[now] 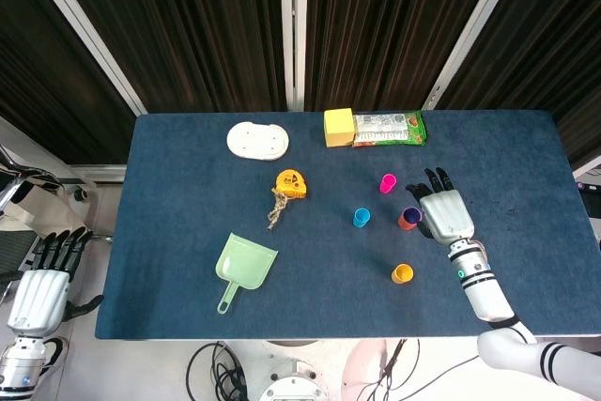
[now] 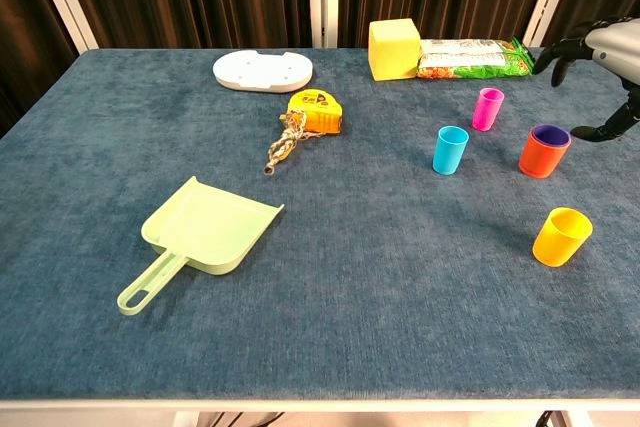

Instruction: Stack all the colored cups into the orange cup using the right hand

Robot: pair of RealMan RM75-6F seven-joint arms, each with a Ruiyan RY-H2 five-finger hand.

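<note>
Right hand (image 1: 443,212) fingers (image 1: 431,178) spread, holding nothing. Purple cup (image 2: 549,134) nested in orange cup (image 2: 541,157), just beside the fingers. Pink cup (image 2: 487,108), blue cup (image 2: 450,149) farther out; yellow cup (image 2: 561,236) nearer. Left hand (image 1: 38,281) off the counter (image 2: 350,307), fingers loosely open.

The table (image 1: 188,307) is seen from high overhead in the head view, whole, with curtains filling the upper frame. In the chest view it is taken low and close from the front edge, looking across. The tabletop is shared by both.
</note>
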